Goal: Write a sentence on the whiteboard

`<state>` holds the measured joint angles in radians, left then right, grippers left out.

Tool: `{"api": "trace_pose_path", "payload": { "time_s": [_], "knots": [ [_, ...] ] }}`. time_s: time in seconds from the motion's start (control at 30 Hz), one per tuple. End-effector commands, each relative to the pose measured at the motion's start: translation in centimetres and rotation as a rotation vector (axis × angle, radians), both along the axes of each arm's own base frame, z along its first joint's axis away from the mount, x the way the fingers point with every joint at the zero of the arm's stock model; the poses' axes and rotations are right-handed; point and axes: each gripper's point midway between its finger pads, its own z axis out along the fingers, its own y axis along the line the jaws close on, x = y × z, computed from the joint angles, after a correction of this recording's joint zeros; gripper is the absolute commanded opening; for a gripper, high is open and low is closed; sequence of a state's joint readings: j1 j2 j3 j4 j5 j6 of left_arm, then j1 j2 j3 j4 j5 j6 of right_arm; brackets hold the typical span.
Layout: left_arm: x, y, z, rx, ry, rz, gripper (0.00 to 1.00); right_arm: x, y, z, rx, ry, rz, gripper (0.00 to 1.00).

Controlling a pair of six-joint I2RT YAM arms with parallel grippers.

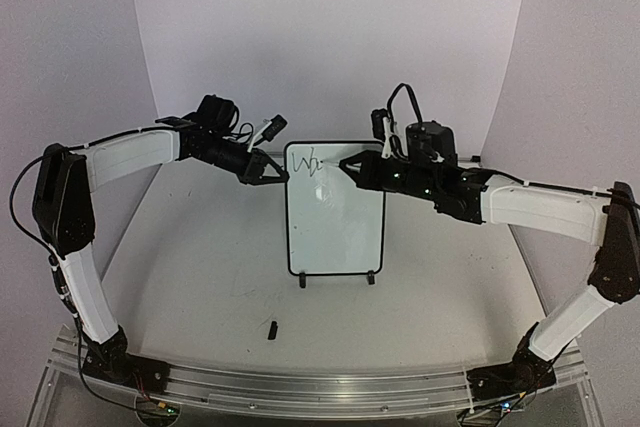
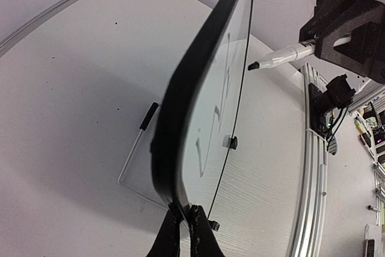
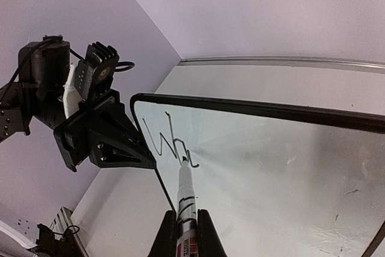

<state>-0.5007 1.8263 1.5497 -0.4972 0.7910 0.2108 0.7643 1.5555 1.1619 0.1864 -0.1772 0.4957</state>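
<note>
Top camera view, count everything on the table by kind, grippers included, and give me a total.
Small white board with thin black frame: 1
White-barrelled black-tipped marker: 1
Small loose black piece, possibly a cap: 1
Black two-finger grippers: 2, left gripper and right gripper
Total: 5

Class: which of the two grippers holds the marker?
The right gripper, shut on the marker with its tip at the lettering on the whiteboard; the left gripper instead pinches that board's edge.
</note>
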Motion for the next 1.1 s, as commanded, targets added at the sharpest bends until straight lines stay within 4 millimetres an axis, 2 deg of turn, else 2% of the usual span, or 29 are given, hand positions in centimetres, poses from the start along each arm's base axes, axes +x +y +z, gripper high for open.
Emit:
{"api": "trace_pose_path", "payload": {
  "time_s": [0.0, 0.4, 0.83, 1.07],
  "knots": [
    [-0.6, 0.1, -0.7, 0.063, -0.042, -0.012, 0.0, 0.7, -0.1, 3.6, 0.048, -0.084, -0.019, 0.0],
    [-0.7, -0.1, -0.8, 0.069, -0.042, -0.015, 0.0, 1.9, 0.2, 2.8, 0.023, -0.091, -0.053, 0.0],
    [-0.7, 0.0, -0.8, 0.071, -0.045, -0.013, 0.0, 1.6, -2.7, 2.3, 0.007, -0.09, -0.166, 0.0],
    [-0.7, 0.0, -0.8, 0.071, -0.046, -0.015, 0.0, 1.0, -2.0, -0.3, -0.025, -0.024, -0.113, 0.0]
  ]
}}
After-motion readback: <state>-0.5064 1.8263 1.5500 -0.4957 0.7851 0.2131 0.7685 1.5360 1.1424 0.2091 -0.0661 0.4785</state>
